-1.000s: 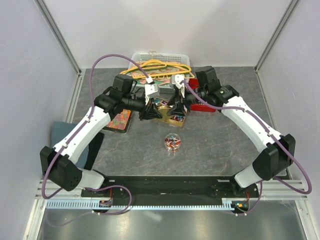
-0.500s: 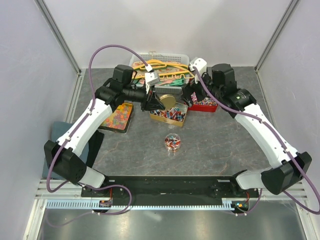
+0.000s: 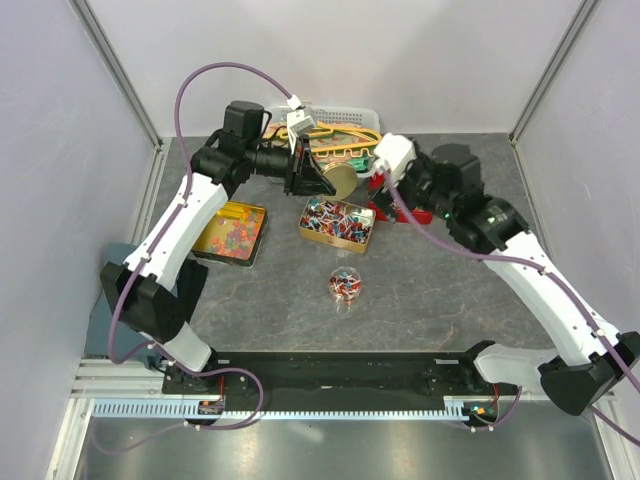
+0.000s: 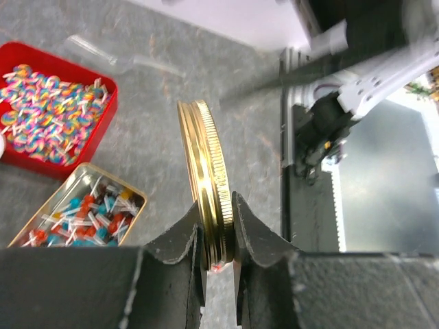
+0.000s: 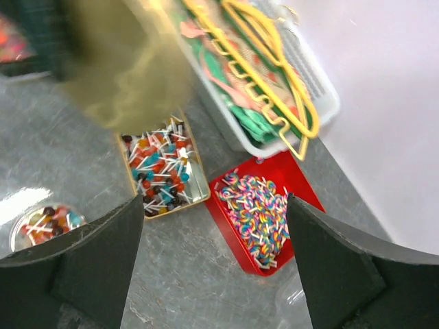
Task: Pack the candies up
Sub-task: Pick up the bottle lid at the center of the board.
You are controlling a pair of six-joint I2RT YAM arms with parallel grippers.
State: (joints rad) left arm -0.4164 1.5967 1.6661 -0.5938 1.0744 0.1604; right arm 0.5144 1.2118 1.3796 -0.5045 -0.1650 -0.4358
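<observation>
Near the middle of the top view, the candies point(image 3: 338, 220) lie heaped in a gold tin point(image 3: 302, 230). They are red, blue and dark lollipops on white sticks, jumbled so that they point every way. The tin's long axis runs left to right, its right end tipped a little toward the front. More lollipops sit in a small round tub point(image 3: 332, 290) below it, and orange and yellow gummies fill a tray point(image 3: 230, 262) at the left.

The left gripper point(image 4: 216, 205) is clamped on a gold lid point(image 4: 202, 157), pinching its rim so that the disc stands on edge. The right gripper point(image 5: 212, 203) has its fingers wide apart, hanging over the gap between the gold tin and a red tin point(image 5: 288, 171) of swirled sweets.

Half a second ago the lid hung low over the gold tin's back-left corner. It is now lifted toward the back, so the tin lies fully uncovered. The right arm has drawn back to the right.

The red tin sits just beside the gold tin's right end, and a basket point(image 3: 350, 108) of hangers is near behind. Bare table point(image 3: 430, 290) lies between the gold tin and the tub, and to the tub's right.
</observation>
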